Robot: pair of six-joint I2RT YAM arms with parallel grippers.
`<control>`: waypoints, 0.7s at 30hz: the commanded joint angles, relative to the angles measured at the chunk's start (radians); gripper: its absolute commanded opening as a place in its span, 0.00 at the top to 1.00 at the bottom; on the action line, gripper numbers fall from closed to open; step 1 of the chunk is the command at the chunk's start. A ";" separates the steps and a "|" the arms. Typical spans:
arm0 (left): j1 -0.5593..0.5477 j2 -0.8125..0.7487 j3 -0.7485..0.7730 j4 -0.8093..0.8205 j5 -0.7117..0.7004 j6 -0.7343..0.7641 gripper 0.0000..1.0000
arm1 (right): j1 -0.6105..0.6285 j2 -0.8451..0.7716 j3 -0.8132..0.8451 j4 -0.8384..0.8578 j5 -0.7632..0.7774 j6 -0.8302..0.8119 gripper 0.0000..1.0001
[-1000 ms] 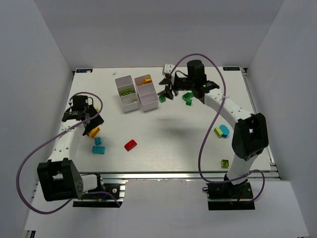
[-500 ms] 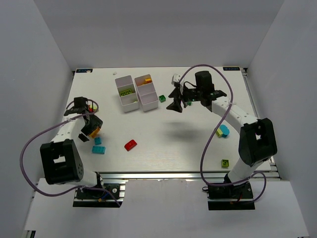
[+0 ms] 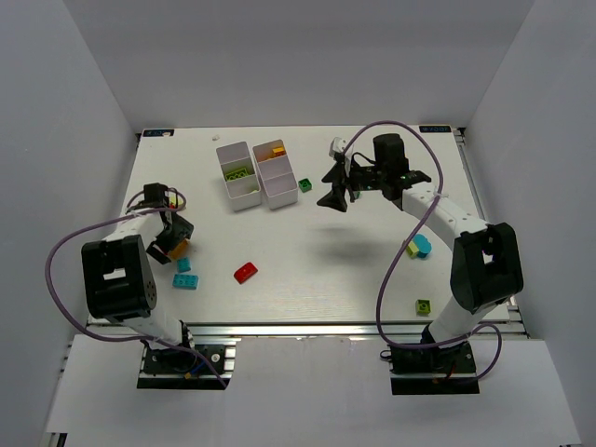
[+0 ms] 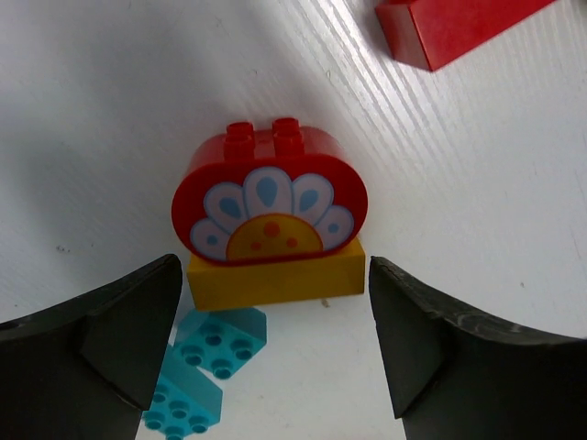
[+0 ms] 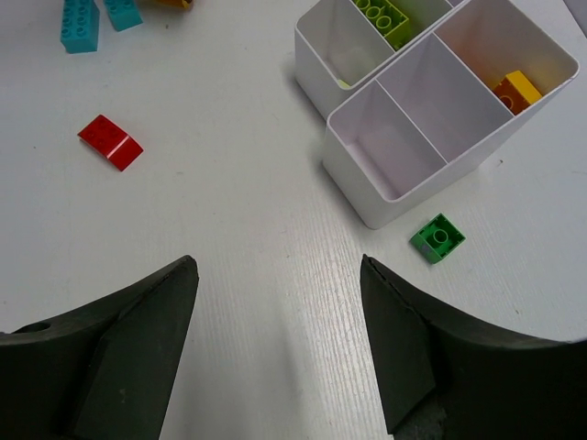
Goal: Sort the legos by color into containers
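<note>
My left gripper (image 4: pixel 275 353) is open low over the table. A red arched lego with a flower print (image 4: pixel 271 206) stacked on a yellow lego (image 4: pixel 275 277) lies just ahead of its jaws. Two cyan legos (image 4: pixel 220 337) lie by its left finger. My right gripper (image 5: pixel 280 339) is open and empty above bare table in front of the two white trays (image 5: pixel 353 183). One tray holds a lime lego (image 5: pixel 385 18), the other yellow and orange legos (image 5: pixel 515 89). A dark green lego (image 5: pixel 437 237) lies beside the near tray. A red lego (image 5: pixel 110 142) lies alone.
In the top view, a lime and a cyan lego (image 3: pixel 417 247) lie at the right, and a small lime-green one (image 3: pixel 424 306) lies near the front right edge. The trays (image 3: pixel 245 196) stand at the back centre. White walls surround the table.
My right gripper has swung right, away from the trays, and the dark green lego now shows beside the tray. My left arm has come down over the red-and-yellow lego.
</note>
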 commanded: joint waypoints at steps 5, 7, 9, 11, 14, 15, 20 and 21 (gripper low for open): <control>0.015 0.036 0.026 0.052 -0.053 -0.001 0.09 | -0.006 -0.035 0.009 0.012 -0.026 0.009 0.23; 0.018 0.041 0.026 0.050 -0.051 0.004 0.15 | -0.006 -0.033 0.012 0.009 -0.026 0.009 0.23; 0.017 0.030 0.022 0.055 -0.041 0.011 0.28 | -0.006 -0.033 0.018 0.006 -0.026 0.009 0.23; 0.017 0.013 0.017 0.058 -0.007 0.019 0.38 | -0.006 -0.032 0.024 0.000 -0.026 0.011 0.23; 0.017 -0.043 0.005 0.070 0.083 0.059 0.63 | -0.006 -0.033 0.028 0.000 -0.028 0.029 0.24; 0.017 -0.065 -0.004 0.084 0.120 0.089 0.68 | -0.006 -0.033 0.029 0.009 -0.028 0.069 0.24; 0.002 -0.267 -0.073 0.205 0.496 0.223 0.81 | 0.003 0.005 0.070 0.044 -0.034 0.444 0.39; -0.026 -0.280 -0.084 0.225 0.553 0.244 0.81 | 0.008 0.032 0.084 0.041 -0.038 0.503 0.41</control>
